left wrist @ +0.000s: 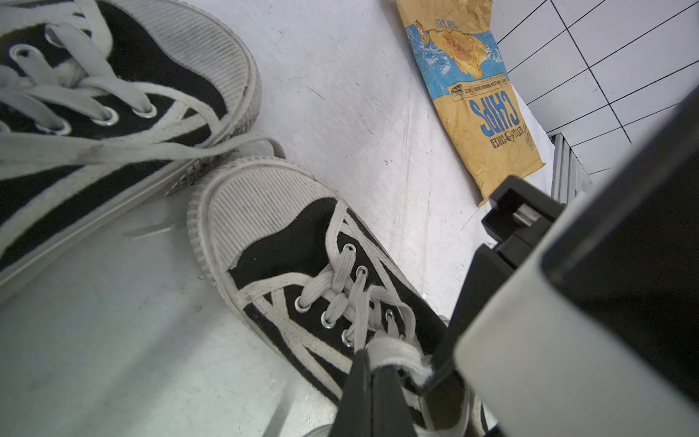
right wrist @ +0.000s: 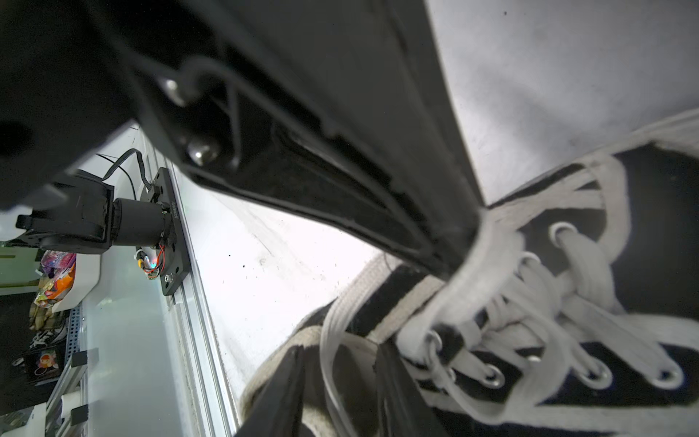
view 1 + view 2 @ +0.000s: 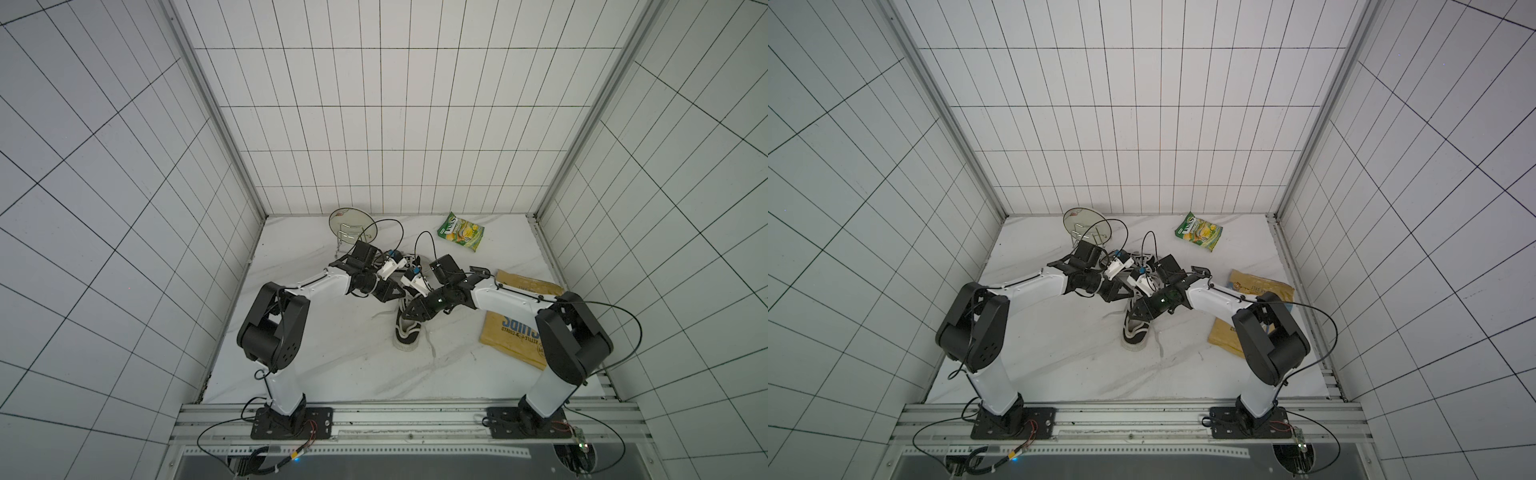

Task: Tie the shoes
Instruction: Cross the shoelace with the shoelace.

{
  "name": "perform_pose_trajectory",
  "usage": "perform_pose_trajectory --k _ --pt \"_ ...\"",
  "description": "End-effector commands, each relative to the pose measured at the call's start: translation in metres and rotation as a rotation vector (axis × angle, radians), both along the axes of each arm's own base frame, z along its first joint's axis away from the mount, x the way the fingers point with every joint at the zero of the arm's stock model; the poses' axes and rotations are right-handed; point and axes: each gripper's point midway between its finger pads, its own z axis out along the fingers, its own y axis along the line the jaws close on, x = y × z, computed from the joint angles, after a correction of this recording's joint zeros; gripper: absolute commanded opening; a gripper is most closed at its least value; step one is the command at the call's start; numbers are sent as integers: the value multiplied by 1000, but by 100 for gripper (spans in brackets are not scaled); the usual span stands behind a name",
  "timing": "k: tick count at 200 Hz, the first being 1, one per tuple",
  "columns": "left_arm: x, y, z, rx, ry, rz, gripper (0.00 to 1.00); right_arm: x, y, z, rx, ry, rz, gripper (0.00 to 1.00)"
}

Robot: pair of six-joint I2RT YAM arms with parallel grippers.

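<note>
Black canvas sneakers (image 1: 287,242) with white toe caps are sitting together on the white marbled surface (image 3: 332,353). Left claw (image 1: 372,363) is clenching one's thick white lace (image 1: 393,352); right claw (image 2: 340,352) is gaping astride another strand (image 2: 328,333).

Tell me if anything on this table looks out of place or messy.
The shoes sit askew: one toe cap points into the other's side instead of lining up as a pair. A loose lace trails across the table. The chips bag looks crumpled.
</note>
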Motion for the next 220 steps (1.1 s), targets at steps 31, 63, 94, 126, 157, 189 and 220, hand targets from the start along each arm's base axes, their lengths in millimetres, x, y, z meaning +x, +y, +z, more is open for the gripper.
perform_pose_trajectory --k 31,63,94,126,157,189,220 --pt "0 1 12 -30 -17 11 0 -1 -2 6 -15 -33 0 0" --pt "-4 2 15 -55 -3 19 0 -3 -24 24 -20 -49 -80 0" --pt "-13 0 18 -96 32 20 1 -9 -55 9 -101 10 -155 0" --pt "-23 3 18 -105 53 6 2 -7 -78 -14 -197 54 -220 0" --pt "-38 5 16 -93 92 -26 3 14 -82 -16 -240 44 -282 0" --pt "-50 5 14 -66 105 -58 5 37 -70 -11 -239 30 -318 0" --pt "-53 7 12 -38 110 -65 6 43 -52 -7 -205 26 -287 0"
